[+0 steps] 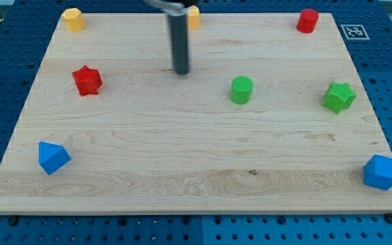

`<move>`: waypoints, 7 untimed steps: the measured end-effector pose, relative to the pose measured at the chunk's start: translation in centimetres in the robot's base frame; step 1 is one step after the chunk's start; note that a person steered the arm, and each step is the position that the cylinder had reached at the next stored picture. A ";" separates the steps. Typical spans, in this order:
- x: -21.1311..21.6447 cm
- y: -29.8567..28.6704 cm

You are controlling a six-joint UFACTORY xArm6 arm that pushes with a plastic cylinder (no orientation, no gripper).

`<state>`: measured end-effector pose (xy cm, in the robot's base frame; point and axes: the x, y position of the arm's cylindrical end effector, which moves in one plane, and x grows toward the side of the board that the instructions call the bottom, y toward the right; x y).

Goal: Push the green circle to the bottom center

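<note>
At ten o'clock from the green circle (pixel 241 90), well apart, our tip (pixel 181 71) touched nothing; a push from there risked driving it rightward toward the green star (pixel 339 96).

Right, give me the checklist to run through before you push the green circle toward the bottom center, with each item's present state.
1. My tip in view and located: ok, it sits toward the view's top, left of centre.
2. Green circle found and standing free: ok, no block touches it.
3. Tip placed on the circle's top side for a downward push: not ok, it is well to the circle's left and apart from it.
4. Path from the circle to the board's bottom centre: ok, no block lies on it.
5. Green star kept out of the push: ok, it sits apart at the view's right.
</note>
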<state>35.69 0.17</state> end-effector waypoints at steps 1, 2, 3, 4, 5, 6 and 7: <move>-0.1 9.0; 1.0 12.4; 3.4 12.3; 4.1 11.1; 4.1 10.8; 4.1 10.6; 4.1 9.4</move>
<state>39.79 9.56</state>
